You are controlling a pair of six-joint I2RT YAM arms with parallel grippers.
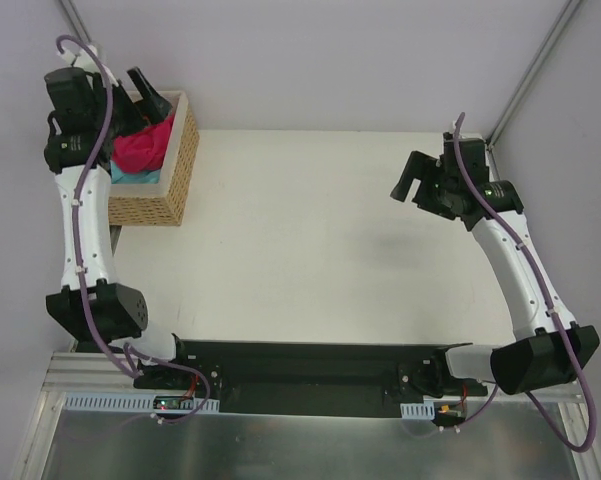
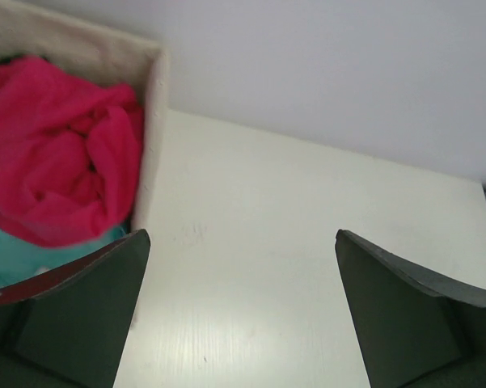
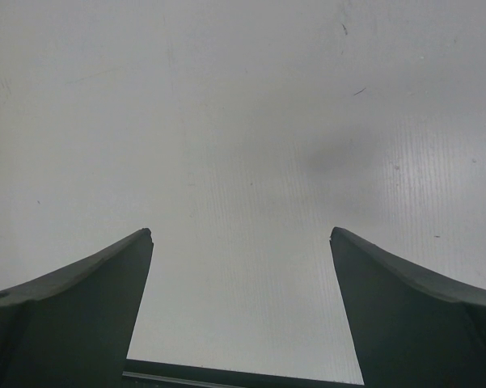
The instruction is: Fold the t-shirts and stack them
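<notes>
Pink shirt (image 2: pixel 61 153) sits bunched on the teal shirt (image 2: pixel 16 255) in the basket (image 1: pixel 180 170), upper left of top view. Your L gripper (image 2: pixel 241 241) hangs above it, jaws apart, empty. Drop onto the pink bundle, pinch a top fold only, lift clear of the rim. R gripper (image 3: pixel 241 238) is apart too, empty, over the table (image 1: pixel 310 230) at right.

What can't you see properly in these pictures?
- Teal shirt: left wrist view, mostly buried under the pink shirt and cut off by the picture's edge.
- Pink shirt: crumpled, so sleeves and label don't show in either view.
- Basket inside: top view, the left arm covers much of it.
- Anything deeper in the basket: hidden by the shirts.
</notes>
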